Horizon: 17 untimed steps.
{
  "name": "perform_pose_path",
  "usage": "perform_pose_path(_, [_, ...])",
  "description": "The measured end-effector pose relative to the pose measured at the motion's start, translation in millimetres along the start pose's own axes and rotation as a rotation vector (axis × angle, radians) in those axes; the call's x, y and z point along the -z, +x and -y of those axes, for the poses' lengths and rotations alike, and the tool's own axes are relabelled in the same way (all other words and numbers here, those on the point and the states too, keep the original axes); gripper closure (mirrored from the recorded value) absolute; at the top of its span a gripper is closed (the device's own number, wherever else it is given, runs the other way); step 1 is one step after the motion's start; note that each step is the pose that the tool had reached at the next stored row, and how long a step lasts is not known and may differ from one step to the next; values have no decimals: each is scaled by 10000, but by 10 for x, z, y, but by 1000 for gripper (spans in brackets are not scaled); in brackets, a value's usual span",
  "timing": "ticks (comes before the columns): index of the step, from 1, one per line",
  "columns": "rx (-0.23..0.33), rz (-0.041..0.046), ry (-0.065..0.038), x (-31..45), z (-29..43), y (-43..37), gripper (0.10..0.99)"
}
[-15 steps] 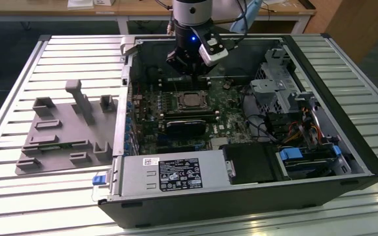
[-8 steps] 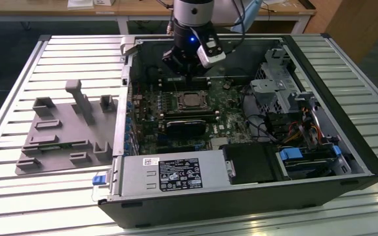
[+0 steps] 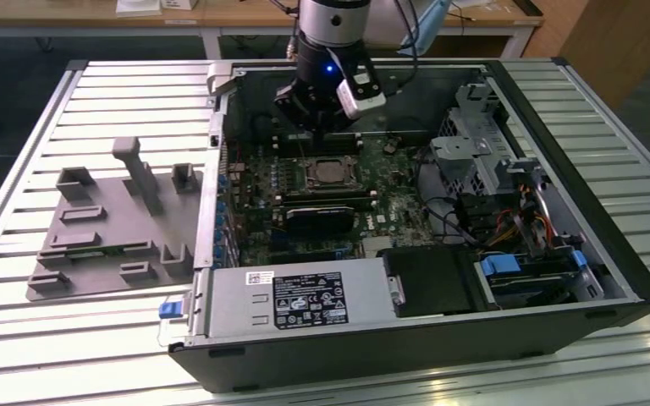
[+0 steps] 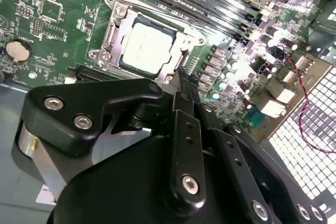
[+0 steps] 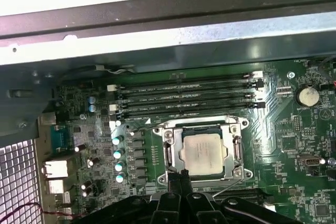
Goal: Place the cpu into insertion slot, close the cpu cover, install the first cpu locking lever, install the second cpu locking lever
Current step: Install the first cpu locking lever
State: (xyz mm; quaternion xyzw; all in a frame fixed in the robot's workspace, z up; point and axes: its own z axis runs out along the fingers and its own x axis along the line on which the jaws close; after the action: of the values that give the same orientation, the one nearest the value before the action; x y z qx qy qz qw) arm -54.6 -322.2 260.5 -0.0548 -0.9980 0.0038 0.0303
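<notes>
1. Near edge, exterior view: slatted metal bench (image 3: 99, 359) lies bare in front of the PC case (image 3: 415, 351), w/ free strips along both sides. Case lies on its side, top open, walls up all round.
2. Exterior view's left of the case: grey fixture tray (image 3: 48, 283) w/ moulded posts + pockets, apart from the case wall.
3. Inside, along the near wall: silver power supply (image 3: 291, 300), blue tab (image 3: 170, 309) at its end. Toward the exterior view's right are a drive cage (image 3: 483, 152) + loose cables (image 3: 517, 228), a crowded corner.
4. Mid case: green motherboard (image 3: 260, 199). A black card (image 3: 319, 222) sits on the near side of the socket. In the first wrist view, four long memory slots (image 5: 184, 95) run side by side just beside the socket.
5. Cpu (image 5: 202, 153) sits flat in the insertion slot (image 5: 171, 156), silver-grey top up, square to the rim. Cpu cover (image 5: 202, 125) is down over it, chip top showing thru the cut-out.
6. Thin wire rod (image 5: 228, 187) slants off a socket corner; latched or not, can't tell.
7. Tool (image 5: 179, 176): tips pinched together, nothing between them, at the socket edge opposite the memory slots. Contact w/ the rim: can't tell. Open room above the socket.
8. Far: the case's back wall stands close behind the arm. Beyond it is a wooden-topped bench (image 3: 65, 15).
</notes>
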Motion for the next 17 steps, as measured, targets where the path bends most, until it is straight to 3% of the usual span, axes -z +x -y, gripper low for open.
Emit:
perform_pose_path(2, [1, 65, -18, -4, 5, 42, 984])
perform_pose_path(5, [3, 231, -67, -12, 14, 132, 984])
perform_pose_path(8, [7, 390, -170, -21, 24, 218, 984])
perform_pose_path(12, [16, 576, -409, -34, 36, 326, 984])
perform_pose_path(17, [33, 597, -910, -50, 48, 433, 984])
